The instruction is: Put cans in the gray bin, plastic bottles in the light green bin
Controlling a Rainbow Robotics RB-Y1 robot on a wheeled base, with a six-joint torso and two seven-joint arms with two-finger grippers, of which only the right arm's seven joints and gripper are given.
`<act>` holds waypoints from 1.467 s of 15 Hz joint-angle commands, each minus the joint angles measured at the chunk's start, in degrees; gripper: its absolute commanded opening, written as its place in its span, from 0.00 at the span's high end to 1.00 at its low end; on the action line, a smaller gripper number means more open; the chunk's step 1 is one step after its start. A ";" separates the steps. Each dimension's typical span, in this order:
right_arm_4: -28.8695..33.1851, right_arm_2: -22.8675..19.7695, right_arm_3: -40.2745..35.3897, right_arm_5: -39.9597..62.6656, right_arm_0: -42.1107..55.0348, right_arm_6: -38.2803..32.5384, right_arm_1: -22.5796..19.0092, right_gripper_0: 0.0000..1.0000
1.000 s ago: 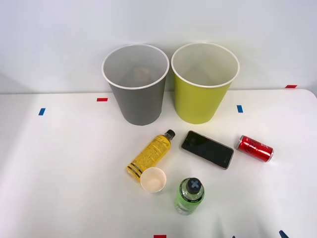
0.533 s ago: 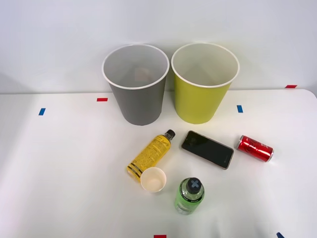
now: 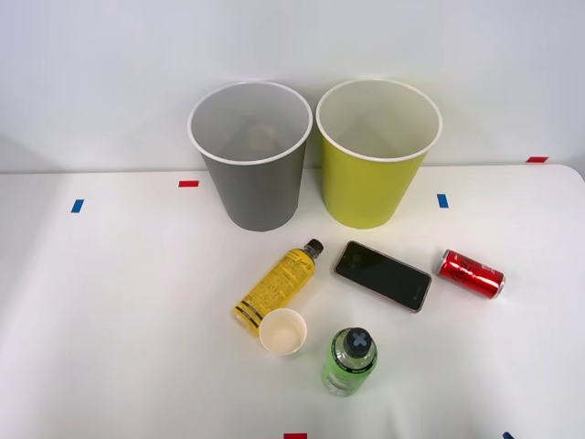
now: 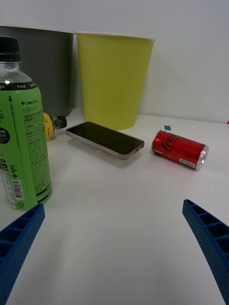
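Our right gripper (image 4: 114,248) sits low over the table (image 3: 110,302) with its two blue fingers (image 4: 19,238) spread wide and nothing between them. Ahead of it, in the wrist view, the red can (image 4: 180,149) lies on its side, and the green bottle (image 4: 21,128) stands upright close to one finger.

In the front view, taking the phone (image 3: 382,274) as the clock's centre, the red can (image 3: 471,273) lies at 3 o'clock, the yellow bottle (image 3: 277,286) on its side at 9 o'clock, the green bottle (image 3: 349,361) at about 7 o'clock, and the light green bin (image 3: 375,178) at 12 o'clock with the gray bin (image 3: 251,183) touching or nearly touching it on its 9 o'clock side. Something pale shows inside the gray bin; it may be the other can, but we cannot tell.

The risks as we judge them: the red can is round and lying down, so a glancing finger could roll it toward 1 or 7 o'clock. The green bottle could tip if the near finger brushes it. The phone and the paper cup (image 3: 281,331) belong in neither bin and lie close to the bottles.

The widest open table lies from 8 to 10 o'clock, and a clear lane runs between the green bottle and the red can.
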 commanded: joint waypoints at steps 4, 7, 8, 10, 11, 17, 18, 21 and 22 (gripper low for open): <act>0.01 0.00 0.00 0.02 0.00 -0.01 0.01 0.00; 0.01 0.00 0.00 0.02 0.00 -0.01 0.01 0.00; 0.01 0.00 0.00 0.02 0.00 -0.01 0.01 0.00; 0.01 0.00 0.00 0.02 0.00 -0.01 0.01 0.00; 0.01 0.00 0.00 0.02 0.00 -0.01 0.01 0.00; 0.01 0.00 0.00 0.02 0.00 -0.01 0.01 0.00; 0.01 0.00 0.00 0.02 0.00 -0.01 0.01 0.00; 0.01 0.00 0.00 0.02 0.00 -0.01 0.01 0.00; 0.01 0.00 0.00 0.02 0.00 -0.01 0.01 0.00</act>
